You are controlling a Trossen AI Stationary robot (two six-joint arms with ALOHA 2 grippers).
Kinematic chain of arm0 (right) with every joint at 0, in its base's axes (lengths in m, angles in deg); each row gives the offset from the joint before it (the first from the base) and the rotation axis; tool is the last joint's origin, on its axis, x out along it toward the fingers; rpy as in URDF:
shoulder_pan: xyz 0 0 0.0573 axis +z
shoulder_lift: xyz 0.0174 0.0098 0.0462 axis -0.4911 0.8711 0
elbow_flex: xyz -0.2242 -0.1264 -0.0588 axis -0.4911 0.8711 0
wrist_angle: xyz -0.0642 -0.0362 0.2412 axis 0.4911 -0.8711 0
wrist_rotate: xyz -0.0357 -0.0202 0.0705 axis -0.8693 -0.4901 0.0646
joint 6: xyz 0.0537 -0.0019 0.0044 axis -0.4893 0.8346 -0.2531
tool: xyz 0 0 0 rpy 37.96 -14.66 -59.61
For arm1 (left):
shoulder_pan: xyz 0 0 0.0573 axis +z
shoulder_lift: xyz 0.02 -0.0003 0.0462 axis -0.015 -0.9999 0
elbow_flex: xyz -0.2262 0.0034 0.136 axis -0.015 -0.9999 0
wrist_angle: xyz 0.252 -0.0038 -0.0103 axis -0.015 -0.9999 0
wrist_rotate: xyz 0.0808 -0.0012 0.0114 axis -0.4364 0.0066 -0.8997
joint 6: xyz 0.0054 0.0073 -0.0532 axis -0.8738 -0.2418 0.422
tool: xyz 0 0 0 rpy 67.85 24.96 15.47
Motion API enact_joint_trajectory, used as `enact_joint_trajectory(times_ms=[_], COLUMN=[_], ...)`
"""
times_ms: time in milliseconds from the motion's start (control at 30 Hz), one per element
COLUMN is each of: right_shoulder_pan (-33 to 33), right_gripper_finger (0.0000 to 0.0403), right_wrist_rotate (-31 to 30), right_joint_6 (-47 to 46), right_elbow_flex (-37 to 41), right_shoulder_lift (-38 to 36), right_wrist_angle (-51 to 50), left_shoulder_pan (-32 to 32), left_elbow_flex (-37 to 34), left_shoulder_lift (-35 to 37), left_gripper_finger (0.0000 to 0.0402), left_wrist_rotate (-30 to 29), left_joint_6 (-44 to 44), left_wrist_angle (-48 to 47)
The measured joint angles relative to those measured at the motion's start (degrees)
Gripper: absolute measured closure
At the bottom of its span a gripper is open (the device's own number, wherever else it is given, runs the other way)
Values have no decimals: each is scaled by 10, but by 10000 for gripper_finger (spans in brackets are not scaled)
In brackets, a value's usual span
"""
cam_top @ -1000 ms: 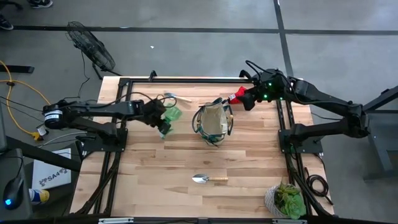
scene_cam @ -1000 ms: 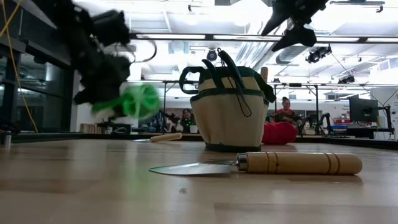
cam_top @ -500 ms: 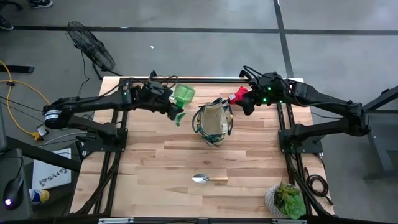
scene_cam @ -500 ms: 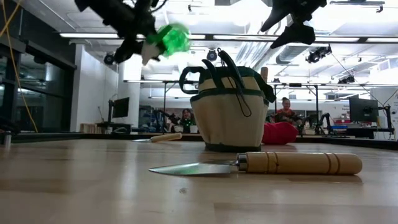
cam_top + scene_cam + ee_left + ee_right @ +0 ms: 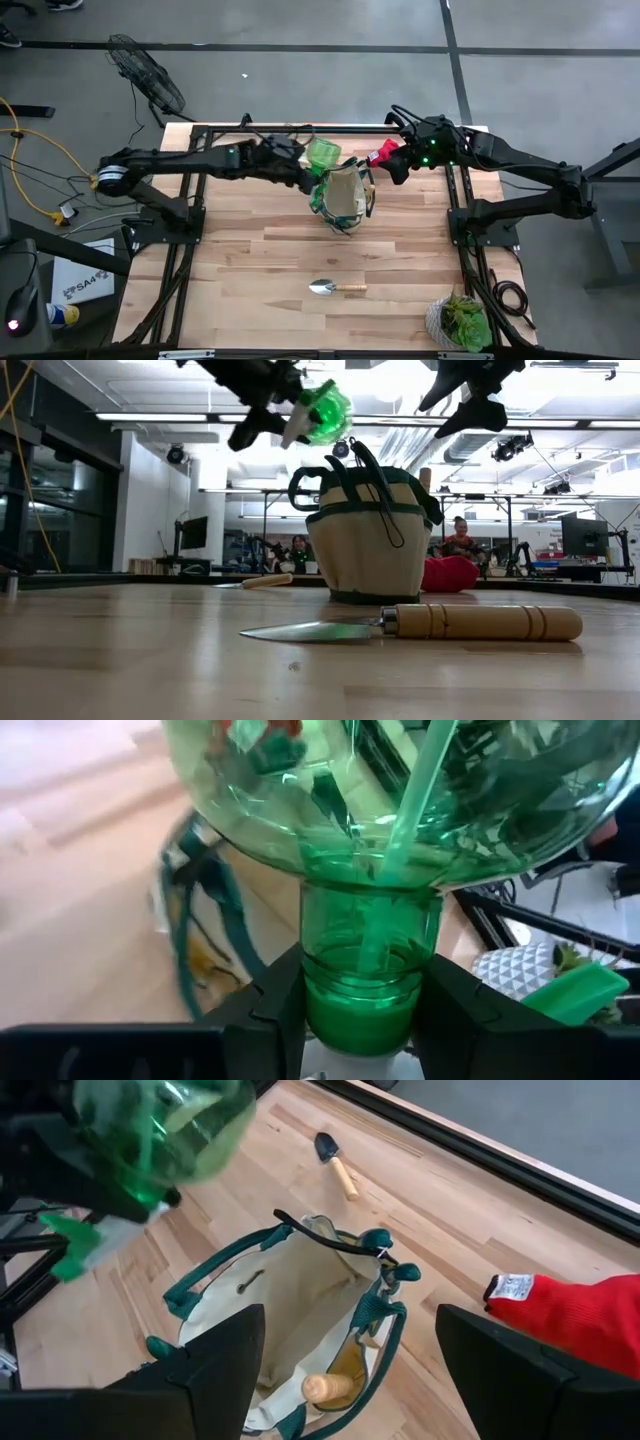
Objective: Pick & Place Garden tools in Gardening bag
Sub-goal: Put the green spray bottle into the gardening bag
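Left gripper [image 5: 360, 1010] clamped on green bottle [image 5: 322, 153] neck, held at gardening bag's [image 5: 343, 195] 11 o'clock rim. Right gripper [image 5: 350, 1370] wide open, empty; its wrist view shows a wooden handle [image 5: 328, 1386] inside the bag.

little readable text anywhere. white tag [image 5: 514, 1287] on the red glove [image 5: 585, 1320] has print, too small to read. white sheet [image 5: 82, 284] on the floor left of the table has dark lettering, roughly "SAA".
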Motion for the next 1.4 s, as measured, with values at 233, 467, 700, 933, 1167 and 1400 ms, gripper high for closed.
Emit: enact_joint_trajectory(times_ms=[233, 467, 700, 933, 1167, 1400], right_shoulder_pan=[0, 0, 0, 0, 0, 0], right_gripper_finger=[117, 117, 117, 117, 117, 117], right_wrist_rotate=[0, 0, 0, -3, -16, -15], right_joint_6=[0, 0, 7, 11, 11, 11], right_elbow_flex=[0, 0, 0, 0, 0, 0], right_shoulder_lift=[0, 0, 0, 0, 0, 0], right_wrist_angle=[-1, -1, -1, 0, 0, -1], left_shoulder_pan=[-11, -9, -1, -2, -2, -1], left_elbow_flex=[42, 43, 43, 43, 42, 43], left_shoulder_lift=[-58, -81, -81, -91, -116, -119], left_gripper_finger=[274, 274, 274, 274, 273, 246], left_wrist_rotate=[47, 142, 250, 296, 299, 267], left_joint_6=[91, 201, 303, 384, 431, 439], left_wrist_angle=[2, 73, 69, 71, 75, 93])
